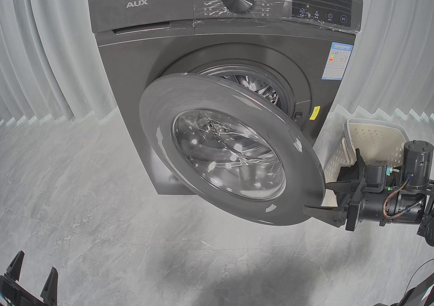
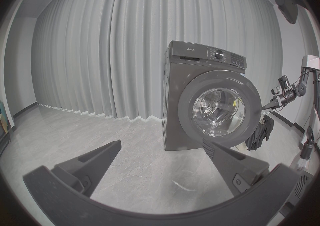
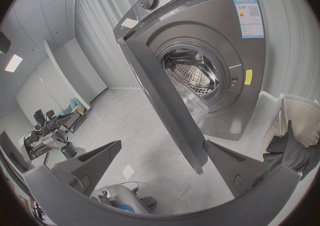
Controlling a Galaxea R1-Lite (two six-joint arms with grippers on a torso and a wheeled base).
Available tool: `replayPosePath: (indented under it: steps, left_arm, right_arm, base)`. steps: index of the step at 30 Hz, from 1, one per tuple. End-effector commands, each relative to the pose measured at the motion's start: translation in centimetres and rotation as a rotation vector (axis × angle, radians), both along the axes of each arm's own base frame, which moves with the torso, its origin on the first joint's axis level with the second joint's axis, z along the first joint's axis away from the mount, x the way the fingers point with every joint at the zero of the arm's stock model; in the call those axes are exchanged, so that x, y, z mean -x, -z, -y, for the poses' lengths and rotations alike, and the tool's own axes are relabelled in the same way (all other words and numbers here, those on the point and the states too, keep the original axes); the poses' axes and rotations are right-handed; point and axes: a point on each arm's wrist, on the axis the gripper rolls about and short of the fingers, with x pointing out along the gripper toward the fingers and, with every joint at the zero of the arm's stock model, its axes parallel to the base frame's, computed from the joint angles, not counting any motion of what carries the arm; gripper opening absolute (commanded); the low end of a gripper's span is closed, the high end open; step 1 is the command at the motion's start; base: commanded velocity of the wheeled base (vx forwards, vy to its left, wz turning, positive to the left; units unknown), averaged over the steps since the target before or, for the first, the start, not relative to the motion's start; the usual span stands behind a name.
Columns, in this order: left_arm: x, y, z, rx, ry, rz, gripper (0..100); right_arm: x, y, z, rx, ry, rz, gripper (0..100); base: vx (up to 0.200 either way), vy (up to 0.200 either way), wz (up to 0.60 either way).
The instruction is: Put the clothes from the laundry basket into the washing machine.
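Observation:
The grey washing machine [image 1: 217, 27] stands ahead with its round door [image 1: 226, 149] swung partly open, showing the steel drum [image 1: 255, 83] behind it. My right gripper [image 1: 316, 196] is open at the door's free edge, one finger on each side of the rim; in the right wrist view the door's edge [image 3: 186, 136] runs between the fingers [image 3: 230, 166]. A white laundry basket [image 1: 377, 137] sits on the floor to the right of the machine, with dark clothes [image 3: 290, 151] draped over its rim. My left gripper [image 1: 31, 277] hangs low at the left, open and holding nothing.
Pale curtains [image 1: 45, 49] hang behind the machine. Grey tiled floor [image 1: 113, 212] lies open in front and to the left. The half-open door juts out into the space before the drum.

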Motion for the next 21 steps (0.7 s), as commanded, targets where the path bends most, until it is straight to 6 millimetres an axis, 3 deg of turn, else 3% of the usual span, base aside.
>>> replayPosePath:
  steps: [1, 5, 6, 12, 21]
  left_arm:
    - [0.0, 0.5, 0.0, 0.0, -0.001, 0.002, 100]
    - [0.0, 0.5, 0.0, 0.0, -0.001, 0.002, 100]
    - [0.0, 0.5, 0.0, 0.0, -0.001, 0.002, 100]
    - [0.0, 0.5, 0.0, 0.0, -0.001, 0.002, 100]
    - [0.0, 0.5, 0.0, -0.001, -0.001, 0.002, 100]
  right_arm:
    - [-1.3, 2.1, -1.0, 0.028, -0.019, -0.052, 100]
    - [-1.0, 2.6, -1.1, 0.027, -0.035, -0.062, 100]
    - [0.2, 3.1, -1.3, 0.033, -0.067, -0.083, 100]
    - [2.1, 2.1, -1.0, 0.006, -0.103, -0.043, 100]
    - [2.7, -3.2, -0.3, -0.184, -0.068, 0.069, 100]
  base:
    - [0.0, 0.0, 0.0]
    - [0.0, 0.0, 0.0]
    - [0.0, 0.0, 0.0]
    - [0.0, 0.0, 0.0]
    - [0.0, 0.0, 0.0]
